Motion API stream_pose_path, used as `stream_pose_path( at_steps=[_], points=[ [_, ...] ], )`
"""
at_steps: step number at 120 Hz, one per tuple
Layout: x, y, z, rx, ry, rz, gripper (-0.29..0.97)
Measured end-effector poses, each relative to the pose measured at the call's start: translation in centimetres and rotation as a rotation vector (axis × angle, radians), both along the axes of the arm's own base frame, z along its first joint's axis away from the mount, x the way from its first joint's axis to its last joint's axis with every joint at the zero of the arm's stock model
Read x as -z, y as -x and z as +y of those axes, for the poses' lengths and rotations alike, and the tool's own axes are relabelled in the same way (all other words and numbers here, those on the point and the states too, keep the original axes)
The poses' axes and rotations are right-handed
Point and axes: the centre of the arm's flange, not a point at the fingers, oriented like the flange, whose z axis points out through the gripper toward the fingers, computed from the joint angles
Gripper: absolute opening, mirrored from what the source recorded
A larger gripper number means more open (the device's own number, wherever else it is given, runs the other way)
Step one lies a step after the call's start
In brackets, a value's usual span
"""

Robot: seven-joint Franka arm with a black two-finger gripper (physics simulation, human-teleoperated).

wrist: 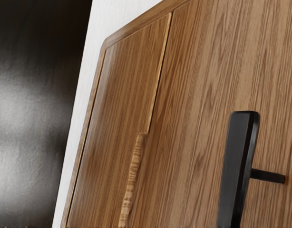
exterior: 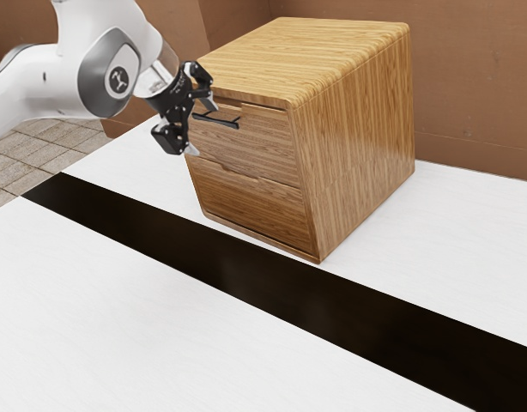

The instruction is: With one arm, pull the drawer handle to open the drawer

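A light wooden cabinet [exterior: 332,103] stands on the white table, its two drawer fronts facing the exterior view's left. The top drawer [exterior: 255,142] carries a black bar handle [exterior: 219,121]; in the wrist view the same black bar handle [wrist: 237,171] stands off the wood on a short post. My black gripper [exterior: 195,120] is at the handle's outer end, open, with one finger above the bar and one below it. The top drawer front looks about flush with the cabinet. The lower drawer [exterior: 251,202] has a wooden pull [wrist: 131,183].
A wide black stripe [exterior: 272,283] runs diagonally across the white table [exterior: 118,343] in front of the cabinet. A brown wall [exterior: 478,77] stands behind. Tiled floor [exterior: 32,150] shows past the table edge under my arm.
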Motion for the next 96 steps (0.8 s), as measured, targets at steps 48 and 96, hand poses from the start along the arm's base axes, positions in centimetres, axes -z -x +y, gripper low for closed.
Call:
stream_pose_path(
  at_steps=[48, 96],
  points=[
    [0.8, -0.1, -0.7, 0.006, 0.012, 0.026, 0.58],
    [0.3, 0.9, -0.7, -0.009, 0.015, 0.062, 0.28]
  ],
)
